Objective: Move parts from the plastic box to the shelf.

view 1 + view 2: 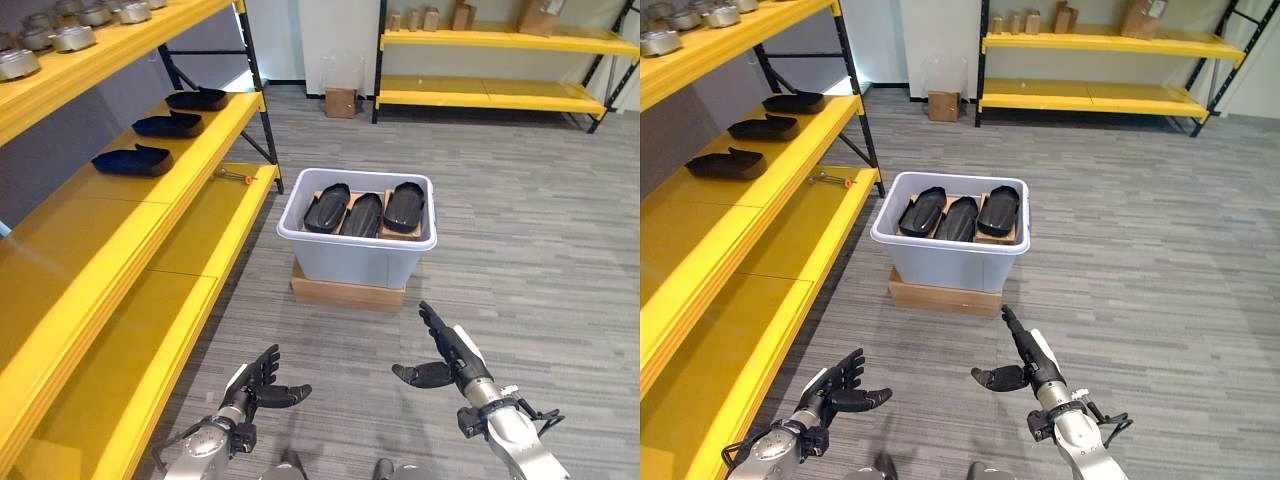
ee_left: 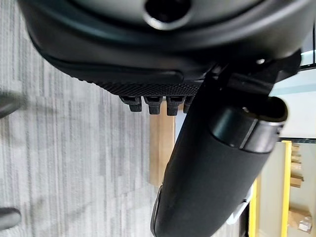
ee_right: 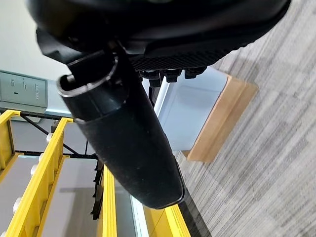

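- Head views, centre: plastic box (image 1: 357, 252), pale grey, stands on a flat wooden board (image 1: 347, 293) on the grey floor (image 1: 520, 250). We count three black parts (image 1: 365, 212) lying side by side inside it, on brown cardboard.
- Head views, left: yellow shelf (image 1: 190, 160) runs along our left side. Three more black parts (image 1: 133, 160) sit in a row on its middle level, well apart from the box. Grey metal pieces (image 1: 70, 37) line the level above. A small tool (image 1: 236, 177) with an orange tip lies on the lower board near the upright.
- Head views, far end: second yellow rack (image 1: 490, 65) carrying cardboard boxes (image 1: 540, 17); a brown carton (image 1: 340, 102) stands on the floor beside it.
- Head views, near edge: left hand (image 1: 262, 385) and right hand (image 1: 446, 358) hang low above the floor, short of the box. Both have fingers straight and thumb spread, holding nothing.
- Left wrist view: our left thumb (image 2: 212, 168) reaches across the frame, fingertips (image 2: 150, 103) in a short row past the palm, apart and empty; floor and the wooden board's edge show beyond.
- Right wrist view: our right thumb (image 3: 123, 133) stands out wide, fingertips (image 3: 170, 75) uncurled and empty; the box wall and its board lie beyond, with yellow shelf rails alongside.
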